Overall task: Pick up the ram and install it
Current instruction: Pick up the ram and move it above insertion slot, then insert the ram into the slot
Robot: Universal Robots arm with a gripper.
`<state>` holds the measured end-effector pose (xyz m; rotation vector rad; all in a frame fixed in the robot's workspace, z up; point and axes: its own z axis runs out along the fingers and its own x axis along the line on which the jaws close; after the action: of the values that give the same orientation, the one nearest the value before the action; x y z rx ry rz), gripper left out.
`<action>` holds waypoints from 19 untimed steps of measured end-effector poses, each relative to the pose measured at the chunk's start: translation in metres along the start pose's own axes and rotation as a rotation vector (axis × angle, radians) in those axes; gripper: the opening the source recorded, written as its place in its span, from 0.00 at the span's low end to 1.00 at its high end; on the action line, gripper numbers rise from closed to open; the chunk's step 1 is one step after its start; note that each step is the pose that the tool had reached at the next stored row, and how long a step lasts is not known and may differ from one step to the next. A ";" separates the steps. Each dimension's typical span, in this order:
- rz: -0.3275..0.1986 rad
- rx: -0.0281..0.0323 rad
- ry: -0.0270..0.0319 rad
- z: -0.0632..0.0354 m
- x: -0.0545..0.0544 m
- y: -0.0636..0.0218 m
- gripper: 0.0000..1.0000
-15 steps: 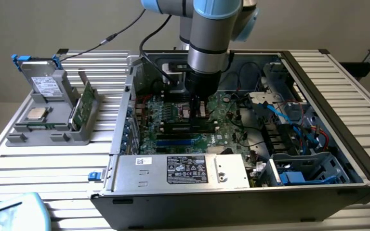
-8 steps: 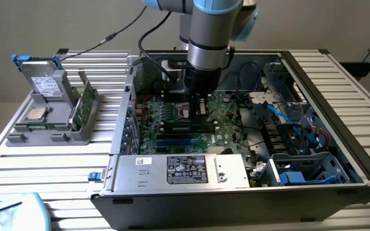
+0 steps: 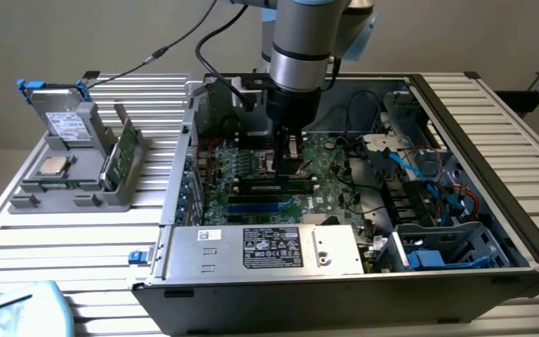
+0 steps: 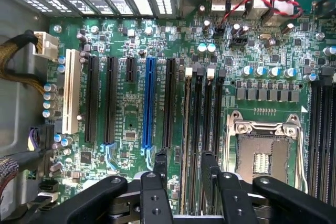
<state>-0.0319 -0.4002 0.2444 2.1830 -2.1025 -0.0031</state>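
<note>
The Universal Robots arm reaches down into the open computer case [image 3: 344, 302], which lies on its side on the slatted aluminium table [image 3: 92, 232]. The gripper [image 3: 288, 175] hangs over the middle of the motherboard [image 3: 241, 165], just above the row of memory slots. The ram [image 3: 260, 187] lies along one of these slots, directly below the gripper, on the side of the board nearer the silver power supply [image 3: 269, 249]. In the wrist view the ram [image 4: 187, 129] is seen edge-on, standing in a black slot of the motherboard [image 4: 126, 103], in the bank between the blue expansion slot [image 4: 148, 103] and the empty processor socket [image 4: 265, 148]. The gripper [image 4: 185, 160] straddles this slot. Its fingers [image 4: 160, 163] are spread apart, one on each side of the ram, and a gap shows between each fingertip and the stick, so nothing is clamped. Whether the slot latches are closed cannot be told. On the table beside the case, toward the exterior view's left, stands a gray fixture [image 3: 73, 189]. It holds a square silver processor chip [image 3: 54, 166] and a second green circuit-board stick [image 3: 120, 153] set upright at the edge nearest the case.
</note>
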 end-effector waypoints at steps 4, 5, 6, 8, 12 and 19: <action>0.000 0.0000 0.0000 0.0000 0.000 0.0004 0.38; 0.000 0.0000 0.0001 -0.0001 0.000 0.0005 0.31; 0.000 0.0000 0.0001 -0.0001 0.000 0.0005 0.31; 0.000 0.0000 0.0001 -0.0001 0.000 0.0005 0.19; 0.000 0.0000 0.0000 -0.0001 0.000 0.0005 0.11; 0.000 0.0000 0.0001 -0.0001 0.000 0.0005 0.11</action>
<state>-0.0323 -0.4002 0.2445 2.1830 -2.1025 -0.0031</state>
